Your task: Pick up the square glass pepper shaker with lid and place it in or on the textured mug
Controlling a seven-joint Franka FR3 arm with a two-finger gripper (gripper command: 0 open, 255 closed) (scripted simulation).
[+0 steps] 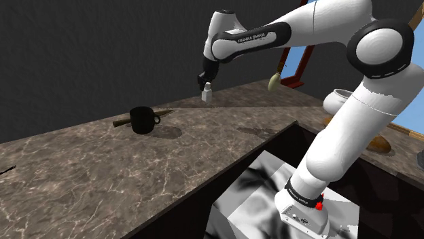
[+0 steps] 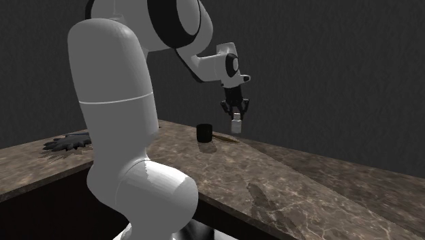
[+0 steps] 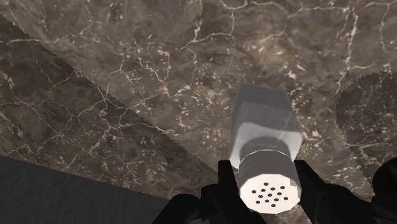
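Pepper shaker — a square clear body under a round perforated lid — hung above the marble countertop, clear of it, clasped near the lid end by the black gripper. The jaws were closed part-way, each one pressing a side of the shaker and touching nothing else. The shaker's long axis ran close to vertical, lid uppermost and base pointing down at the stone. The dark mug stood upright on the countertop, well apart from the shaker, toward the shoulder view's left and lower than the held load. Judged from this layout, the coming move called for a sideways carry until the shaker was over the mug's open mouth, then a descent — base first.
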